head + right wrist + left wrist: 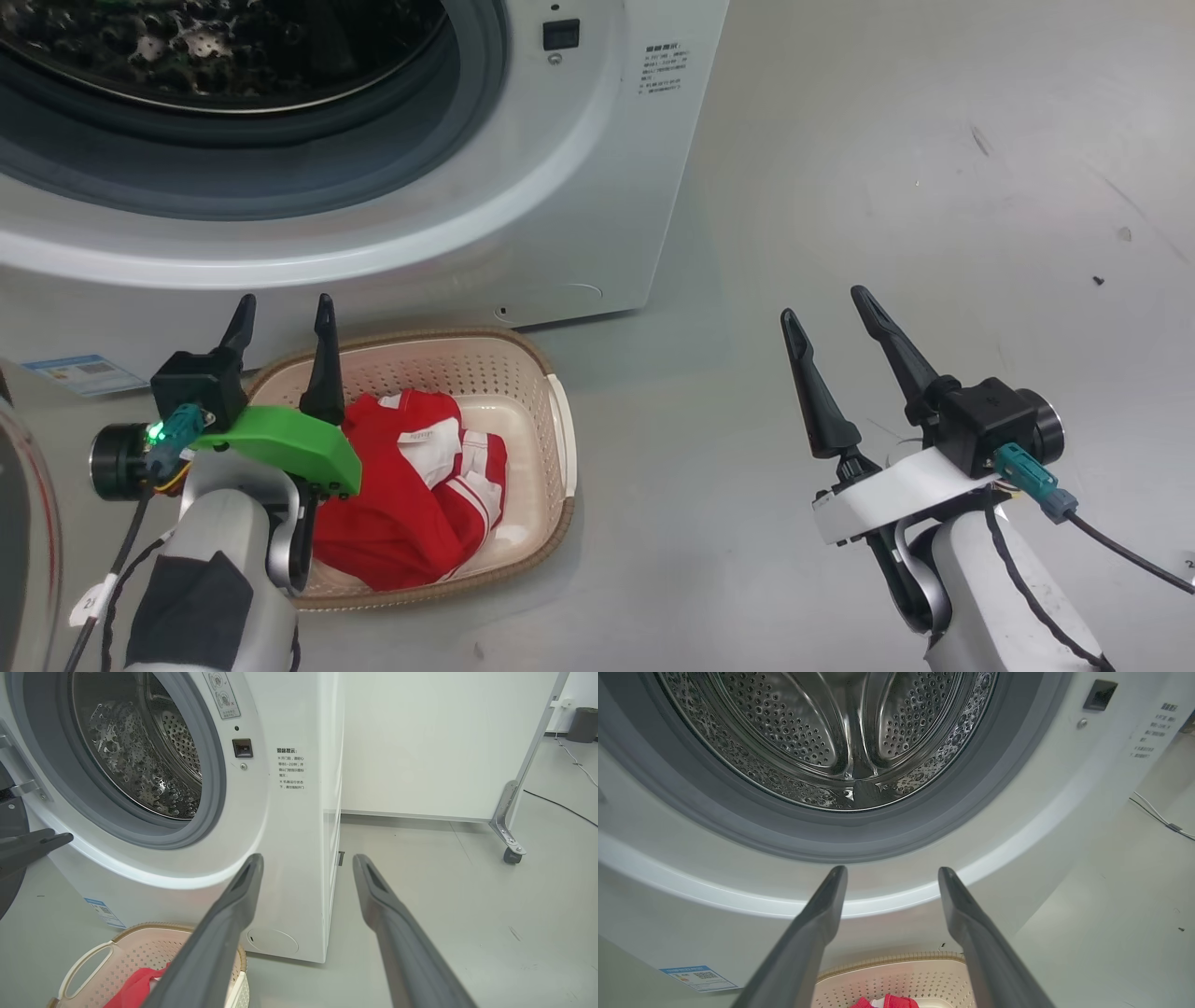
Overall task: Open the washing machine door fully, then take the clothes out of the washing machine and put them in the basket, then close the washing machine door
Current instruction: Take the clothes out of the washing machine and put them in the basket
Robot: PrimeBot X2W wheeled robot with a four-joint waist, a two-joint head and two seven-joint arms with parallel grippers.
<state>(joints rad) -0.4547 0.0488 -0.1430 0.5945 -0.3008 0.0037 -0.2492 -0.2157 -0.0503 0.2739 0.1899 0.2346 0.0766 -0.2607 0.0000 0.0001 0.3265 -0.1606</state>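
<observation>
Head view, step: the clothes lay in the basket and the drum looked bare, so the unloading seemed done and only closing the door was left.
Head view, door: a curved glassy edge at the far lower left was probably the door, swung open; too little of it showed to be sure.
Head view, next move: judging by this, an arm would have to reach the door on the robot's left and swing it round until it latched.
Head view, left gripper: the left gripper hovered over the basket's far-left corner, fingers spread, holding nothing.
Head view, right gripper: the right gripper hung over bare floor, well apart from the basket, fingers spread and empty.
Head view, basket: it stood on the floor just in front of the machine, with the red and white clothes heaped inside, below the rim.
Left wrist view, drum: steel, perforated, with no fabric in the part that showed.
Left wrist view, basket: its far rim and a scrap of red sat low between the spread fingers.
Right wrist view, machine: the mouth stood uncovered, with a door hinge at the left edge.
Right wrist view, basket: it was at the lower left beside the machine's base, with red cloth inside.
</observation>
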